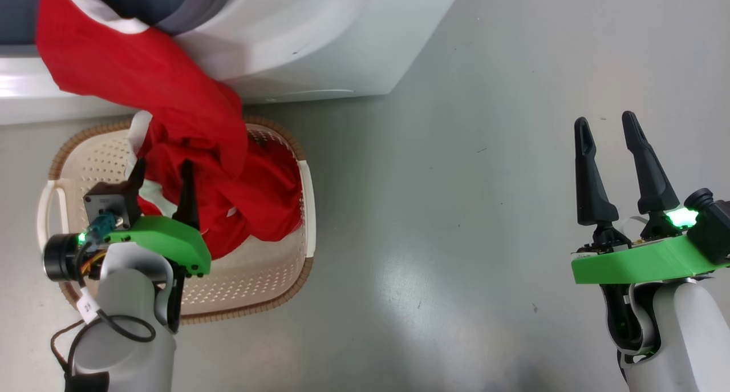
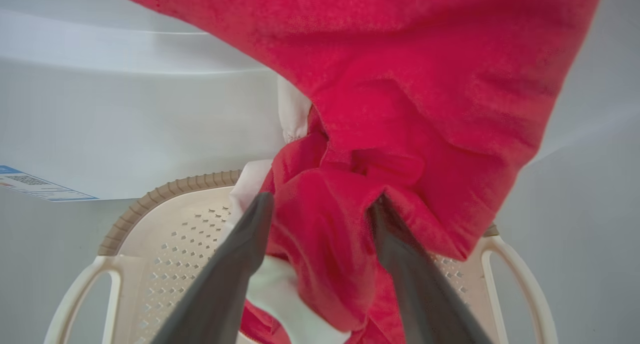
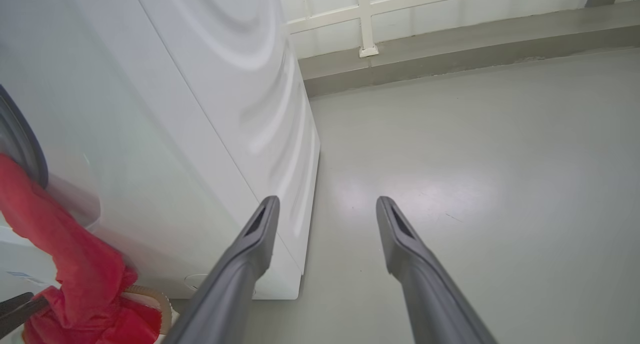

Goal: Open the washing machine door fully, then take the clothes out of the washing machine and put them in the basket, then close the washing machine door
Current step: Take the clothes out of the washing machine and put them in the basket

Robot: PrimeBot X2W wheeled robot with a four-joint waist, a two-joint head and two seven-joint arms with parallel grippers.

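The red clothes (image 1: pixel 171 95) hang out of the washing machine (image 1: pixel 319 38) opening and pile down into the cream basket (image 1: pixel 256 272) on the floor in front of it. My left gripper (image 1: pixel 162 166) is over the basket, open, its two fingers spread on either side of a red fold (image 2: pixel 400 108) above the basket's perforated wall (image 2: pixel 165 234). Off to the right, my right gripper (image 1: pixel 604 119) stands open over bare floor with nothing in it. The opening's grey gasket (image 1: pixel 199 4) is partly covered by the clothes. I cannot make out the washing machine door.
The machine's white side panel (image 3: pixel 175 108) stands close on the left of my right gripper (image 3: pixel 327 200). Grey floor (image 1: pixel 456 209) stretches between the basket and the right arm. A low ledge and white railing (image 3: pixel 367 38) run along the far wall.
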